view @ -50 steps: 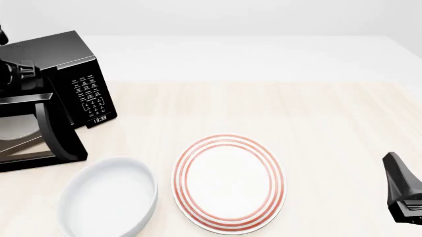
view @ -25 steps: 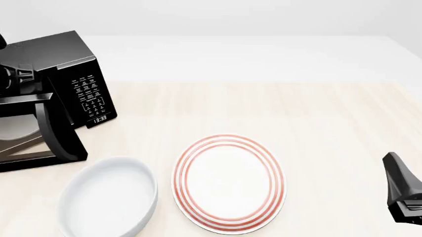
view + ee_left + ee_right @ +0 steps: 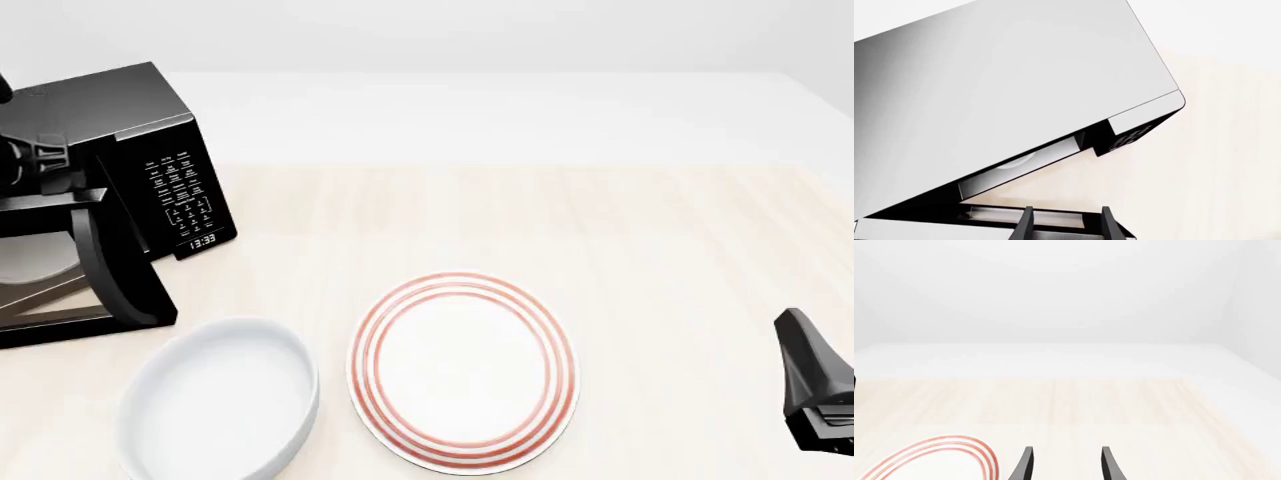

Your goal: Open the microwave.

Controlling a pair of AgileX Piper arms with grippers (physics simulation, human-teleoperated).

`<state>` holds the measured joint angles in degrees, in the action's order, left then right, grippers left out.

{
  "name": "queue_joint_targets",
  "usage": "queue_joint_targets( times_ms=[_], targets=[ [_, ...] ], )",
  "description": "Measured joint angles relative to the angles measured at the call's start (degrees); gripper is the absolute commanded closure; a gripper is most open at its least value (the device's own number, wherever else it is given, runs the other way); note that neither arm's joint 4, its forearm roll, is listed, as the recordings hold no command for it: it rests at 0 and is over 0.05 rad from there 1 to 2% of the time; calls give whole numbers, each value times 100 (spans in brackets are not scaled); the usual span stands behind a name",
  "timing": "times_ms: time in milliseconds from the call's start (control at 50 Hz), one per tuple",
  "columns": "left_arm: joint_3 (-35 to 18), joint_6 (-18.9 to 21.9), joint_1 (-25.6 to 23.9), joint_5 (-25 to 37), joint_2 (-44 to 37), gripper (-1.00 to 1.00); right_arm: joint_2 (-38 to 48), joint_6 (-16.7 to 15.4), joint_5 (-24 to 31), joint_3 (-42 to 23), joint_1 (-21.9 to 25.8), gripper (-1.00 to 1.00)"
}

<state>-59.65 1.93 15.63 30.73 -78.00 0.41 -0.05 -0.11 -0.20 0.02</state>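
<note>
Microwave (image 3: 160, 150) door hangs ajar at table's (image 3: 667, 250) left edge.

A pale wood-grain counter (image 3: 641, 240) carries three things, its far part a plain white band. The black microwave (image 3: 127, 130) stands at the far left, turned at an angle, its door swung open toward the near edge and its button panel and small clock facing right. Near the front edge a plain white bowl (image 3: 220, 405) sits just beside a white plate (image 3: 463, 370) ringed with red bands, close together, both well apart from the counter's right side.
</note>
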Motion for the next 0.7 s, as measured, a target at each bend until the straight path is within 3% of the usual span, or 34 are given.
queue_joint_targets(
  times_ms=[700],
  targets=[
    [236,-23,71,-7,237,-100,0,0,0,0,0,-100]
  ],
)
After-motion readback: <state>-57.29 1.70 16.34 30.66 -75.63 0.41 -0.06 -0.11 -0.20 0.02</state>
